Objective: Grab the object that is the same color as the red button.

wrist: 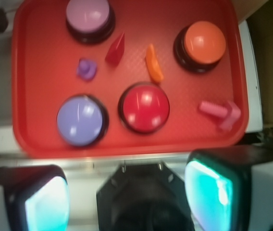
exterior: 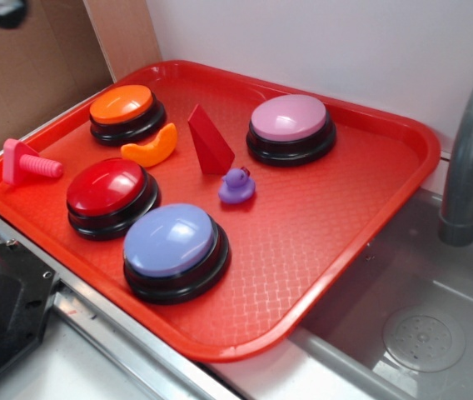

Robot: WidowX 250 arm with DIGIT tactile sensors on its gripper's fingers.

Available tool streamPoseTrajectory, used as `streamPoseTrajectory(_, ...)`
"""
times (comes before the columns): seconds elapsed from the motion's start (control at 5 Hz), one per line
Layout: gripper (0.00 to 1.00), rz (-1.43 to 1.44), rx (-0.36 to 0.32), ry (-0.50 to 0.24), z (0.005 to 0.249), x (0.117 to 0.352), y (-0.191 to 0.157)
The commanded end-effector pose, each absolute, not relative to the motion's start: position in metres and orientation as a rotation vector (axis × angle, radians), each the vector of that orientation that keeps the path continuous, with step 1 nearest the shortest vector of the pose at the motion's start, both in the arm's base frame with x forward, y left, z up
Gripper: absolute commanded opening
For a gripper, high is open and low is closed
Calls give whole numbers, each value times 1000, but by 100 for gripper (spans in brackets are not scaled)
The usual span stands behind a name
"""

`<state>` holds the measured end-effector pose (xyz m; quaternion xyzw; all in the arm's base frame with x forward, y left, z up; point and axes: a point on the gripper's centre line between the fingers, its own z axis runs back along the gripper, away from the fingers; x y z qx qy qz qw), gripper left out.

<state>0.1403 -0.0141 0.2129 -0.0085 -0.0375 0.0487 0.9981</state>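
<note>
A dark red triangular wedge (exterior: pixel 210 140) (wrist: pixel 115 49) stands upright near the middle of the red tray (exterior: pixel 353 242) (wrist: pixel 31 96). The red button (exterior: pixel 110 195) (wrist: pixel 144 107) sits on its black base at the tray's front left, apart from the wedge. In the wrist view my gripper (wrist: pixel 129 195) hangs high over the counter just off the tray's near edge. It is open, its two teal pads wide apart with nothing between them. A dark bit of the gripper shows at the top left corner of the exterior view.
On the tray also sit an orange button (exterior: pixel 125 112), a pink button (exterior: pixel 291 127), a lavender button (exterior: pixel 174 248), an orange crescent (exterior: pixel 151 147), a purple duck (exterior: pixel 236 186) and a pink bolt toy (exterior: pixel 25 163). A sink (exterior: pixel 420 317) and grey faucet (exterior: pixel 470 158) lie right.
</note>
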Motion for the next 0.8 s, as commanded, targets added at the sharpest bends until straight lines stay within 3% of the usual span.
streamPoseTrajectory(0.0, 100, 307, -4, -160, 172, 204, -6)
streamPoseTrajectory(0.2, 100, 404, 59, -192, 146, 233, -7)
streamPoseTrajectory(0.4, 100, 511, 31, -209, 118, 255, -6)
streamPoseTrajectory(0.6, 100, 584, -40, -203, 92, 267, -2)
